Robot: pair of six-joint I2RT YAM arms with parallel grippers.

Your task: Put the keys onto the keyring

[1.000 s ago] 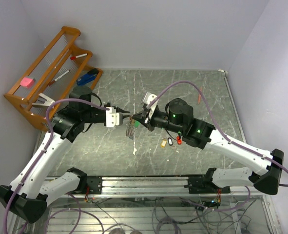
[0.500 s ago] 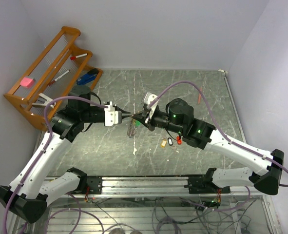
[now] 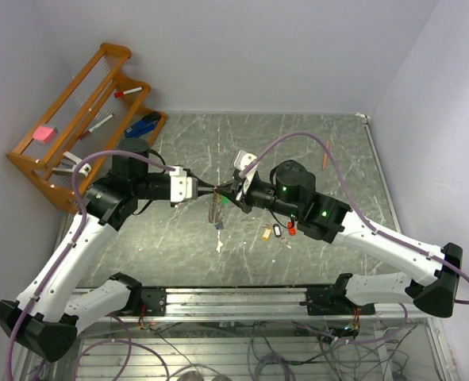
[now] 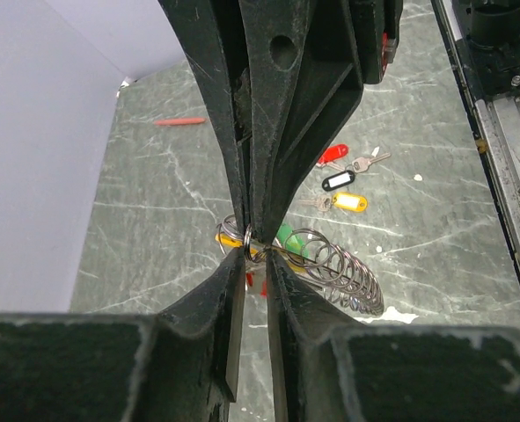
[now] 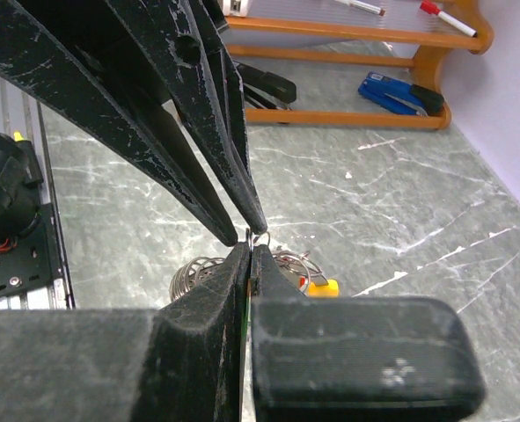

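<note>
My two grippers meet tip to tip above the middle of the table. The left gripper (image 3: pixel 209 189) (image 4: pixel 258 257) is nearly closed, with the thin silvery keyring (image 4: pixel 246 237) (image 5: pixel 260 237) between its tips. A stretched coil of wire loops (image 4: pixel 343 268) (image 3: pixel 214 210) and a yellow band (image 4: pixel 227 239) hang from it. The right gripper (image 3: pixel 226 194) (image 5: pixel 249 251) is shut, with a sliver of green between its fingers. The green key tag (image 4: pixel 286 236) sits right behind them. Three more keys lie on the table: red (image 4: pixel 333 156), black-and-white (image 4: pixel 339 180) and yellow (image 4: pixel 349 202).
A wooden rack (image 3: pixel 75 119) with pens and a blue stapler (image 5: pixel 400 92) stands at the back left. An orange pen (image 3: pixel 324 161) lies at the back right. The arms' metal rail (image 3: pixel 234 298) runs along the near edge.
The left wrist has shifted slightly and the hanging coil sits a little lower. Both grippers stay tip to tip.
</note>
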